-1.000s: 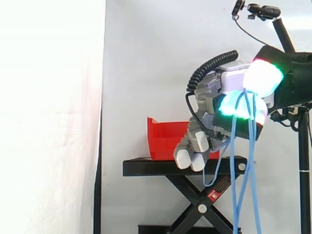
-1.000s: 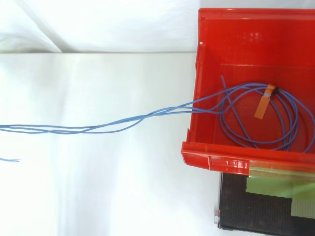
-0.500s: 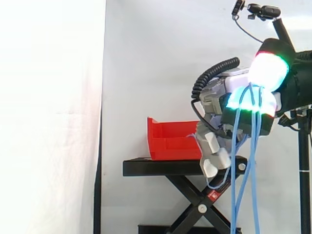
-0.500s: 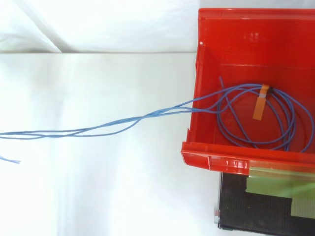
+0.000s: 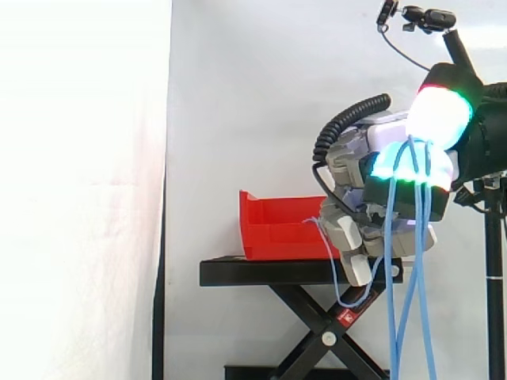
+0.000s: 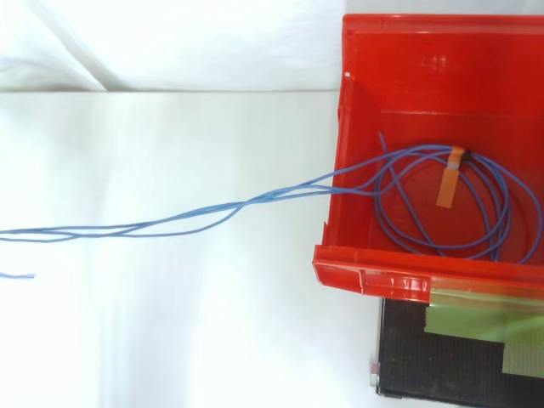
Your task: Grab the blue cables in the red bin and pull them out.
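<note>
**Blue cables gripped outside the bin, coil left inside**

A white curtain (image 5: 238,95) is seen behind the whole work area. Before it, a black stand (image 5: 261,273) on crossed legs is set, and the red bin (image 5: 273,229) is carried on its top plate.

In the side view the hand (image 5: 396,202) is held to the right of the bin, above the stand's right end. Its fingers are curled round the blue cables (image 6: 246,202), which are draped over the glowing pads (image 5: 396,165) and hang straight down past the stand.

From above, several strands are drawn out over the bin's left wall and are stretched, loosely twisted together, across the pale surface to the view's left edge. The rest of the cables is left as a loose coil on the bin's floor. A strip of orange tape (image 6: 448,185) is seen across the upper part of the coil.
</note>
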